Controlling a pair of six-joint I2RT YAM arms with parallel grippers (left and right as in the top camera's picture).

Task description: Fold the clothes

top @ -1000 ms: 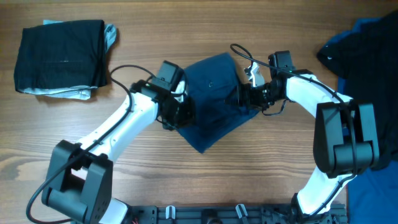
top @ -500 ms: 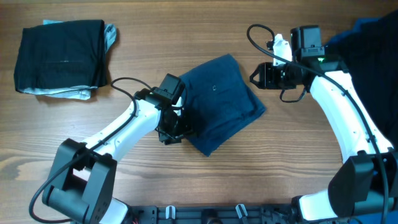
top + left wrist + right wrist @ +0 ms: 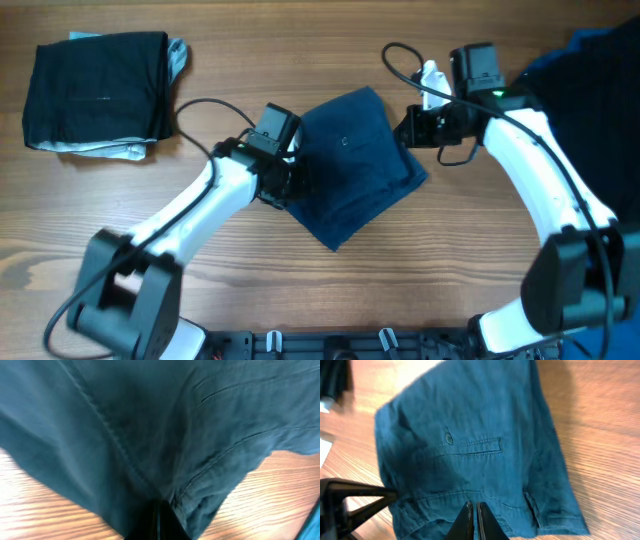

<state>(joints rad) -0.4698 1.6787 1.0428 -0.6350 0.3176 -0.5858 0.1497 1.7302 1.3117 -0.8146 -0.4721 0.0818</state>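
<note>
Softly creased navy denim shorts (image 3: 350, 165) lie folded.

overhead: fixed above, looking straight down at the wooden table (image 3: 330, 290); far enough to take in the whole work area, shorts (image 3: 350, 165) mid-frame.
left wrist: jammed right up to the shorts, fabric fills nearly all the frame, table only at the lower corners.
right wrist: farther back, angled down across the shorts' full width, table around them.
all 3 views share the shorts.
</note>
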